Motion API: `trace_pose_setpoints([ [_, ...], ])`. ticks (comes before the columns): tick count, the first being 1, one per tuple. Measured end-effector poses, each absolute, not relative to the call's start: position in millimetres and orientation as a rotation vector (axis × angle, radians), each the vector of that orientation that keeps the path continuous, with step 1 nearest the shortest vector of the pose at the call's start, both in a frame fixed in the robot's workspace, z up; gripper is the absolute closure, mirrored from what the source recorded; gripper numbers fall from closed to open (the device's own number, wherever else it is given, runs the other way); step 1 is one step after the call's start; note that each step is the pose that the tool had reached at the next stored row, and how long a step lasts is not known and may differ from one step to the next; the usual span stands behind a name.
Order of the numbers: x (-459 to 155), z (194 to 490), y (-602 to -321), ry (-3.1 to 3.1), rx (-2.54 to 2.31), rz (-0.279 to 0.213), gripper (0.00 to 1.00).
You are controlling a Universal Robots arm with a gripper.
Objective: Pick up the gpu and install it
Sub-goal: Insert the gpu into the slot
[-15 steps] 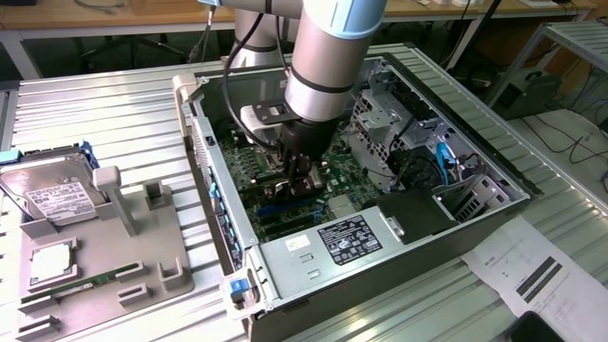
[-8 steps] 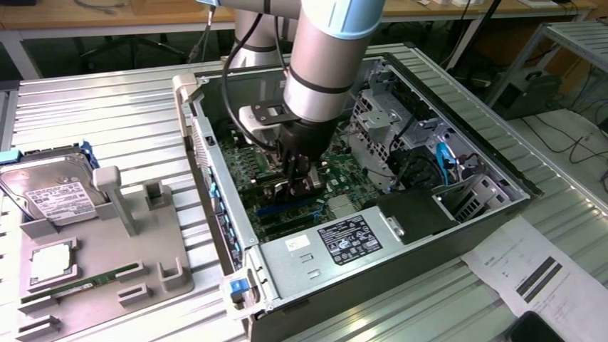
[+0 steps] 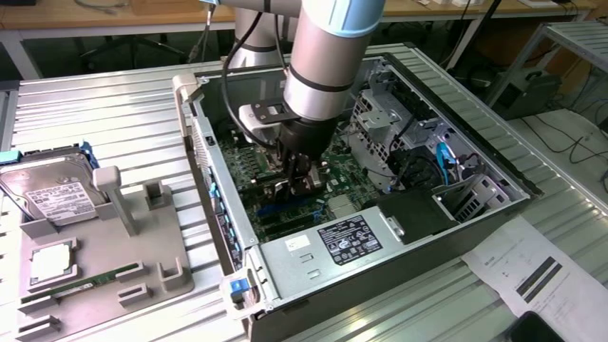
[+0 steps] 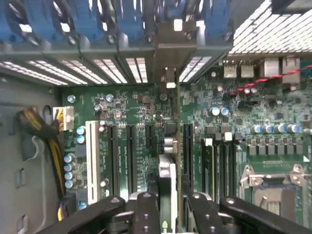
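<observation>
Closest in, the gripper (image 4: 170,207) is clamped on the gpu (image 4: 166,173), holding it edge-on over the motherboard (image 4: 141,109) slots inside the open computer case (image 3: 201,153). I'd judge the card light, stiff and fragile. It is best pinched along its bare edges, clear of components, and never twisted.

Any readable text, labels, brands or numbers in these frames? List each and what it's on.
Nothing can be read well enough to quote.
power supply label: print too small to read.
hard drive label: blurred.
paper sheet: print too small.
motherboard: markings illegible.
</observation>
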State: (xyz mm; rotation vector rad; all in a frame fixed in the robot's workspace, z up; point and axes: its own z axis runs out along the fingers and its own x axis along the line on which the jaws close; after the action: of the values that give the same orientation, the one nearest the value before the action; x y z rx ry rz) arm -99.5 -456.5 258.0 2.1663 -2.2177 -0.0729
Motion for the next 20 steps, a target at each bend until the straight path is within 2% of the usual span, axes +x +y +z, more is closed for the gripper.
trace_pose_setpoints([
  [20, -99.5, 260.0, -456.9, -2.216, 2.168, -0.073, 0.73],
])
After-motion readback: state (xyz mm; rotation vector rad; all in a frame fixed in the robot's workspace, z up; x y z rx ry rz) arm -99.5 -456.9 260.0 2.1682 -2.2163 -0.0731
